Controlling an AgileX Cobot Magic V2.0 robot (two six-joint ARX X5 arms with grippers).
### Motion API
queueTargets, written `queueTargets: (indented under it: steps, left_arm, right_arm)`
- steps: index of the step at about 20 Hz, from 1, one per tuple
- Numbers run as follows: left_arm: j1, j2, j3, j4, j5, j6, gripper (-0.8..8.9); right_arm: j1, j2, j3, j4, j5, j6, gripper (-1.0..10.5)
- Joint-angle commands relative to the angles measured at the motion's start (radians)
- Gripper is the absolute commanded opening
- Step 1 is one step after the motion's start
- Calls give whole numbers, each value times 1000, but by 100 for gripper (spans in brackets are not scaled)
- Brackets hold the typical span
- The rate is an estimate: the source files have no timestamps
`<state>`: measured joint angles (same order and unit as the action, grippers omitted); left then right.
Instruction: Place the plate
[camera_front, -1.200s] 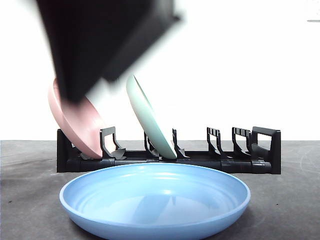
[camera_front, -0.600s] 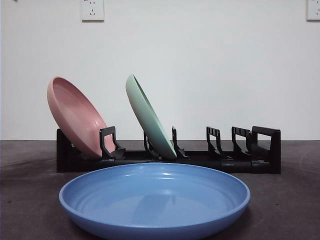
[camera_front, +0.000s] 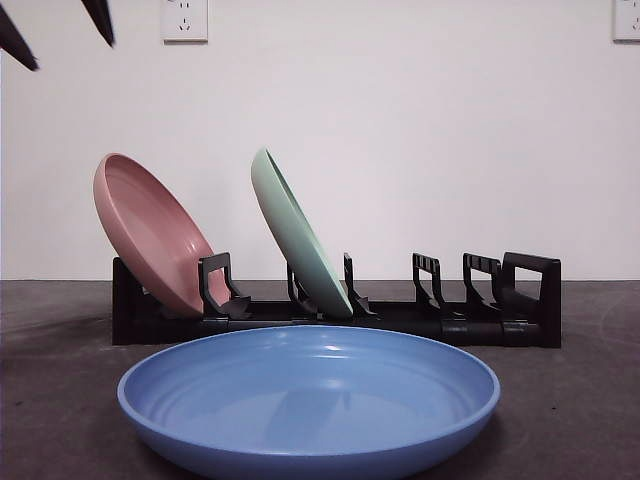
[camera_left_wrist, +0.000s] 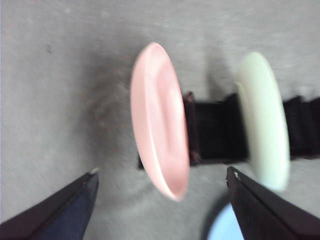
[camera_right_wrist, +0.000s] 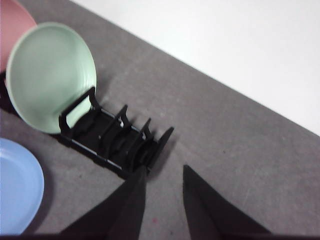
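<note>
White wall with two sockets stands behind a dark grey table (camera_front: 580, 400), and a long black plastic plate rack (camera_front: 440, 320) runs across the table's far part. At one end of the rack a round pink plate (camera_front: 150, 235) leans in its slot, tilted away from the other slots. A few slots along, a round pale green plate (camera_front: 295, 235) leans the same way. Both rest in the rack and neither is gripped. The rest of the slots toward the rack's other end hold nothing. Near the table's front edge a wide shallow blue plate (camera_front: 310, 400) lies flat, apart from the rack.

Up at the top corner of the front view only two black tips of the left gripper (camera_front: 55, 30) show. Its jaws are spread wide, high above the pink plate and clear of it. Off past the rack's bare end, the right gripper (camera_right_wrist: 162, 177) hangs above the table, jaws drawn narrow with only a slim gap, holding nothing.
</note>
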<state>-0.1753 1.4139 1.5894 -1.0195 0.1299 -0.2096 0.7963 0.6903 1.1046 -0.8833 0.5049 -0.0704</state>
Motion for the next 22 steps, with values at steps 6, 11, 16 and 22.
queueTargets:
  steps: [6,11,16,22]
  left_arm:
    - [-72,217,102,5,-162,41,398]
    - [-74,294,102,70,-169,42,395]
    - [-74,319,102,76,-190,71,168]
    - [-74,319,102,72,-191,93,16]
  right_arm:
    - [5,6,14,-46,46,60,113]
    - [5,6,14,-47,47,63,113]
    - [5,6,14,-47,49,64,113]
    - [5,6,14,-47,50,64,113]
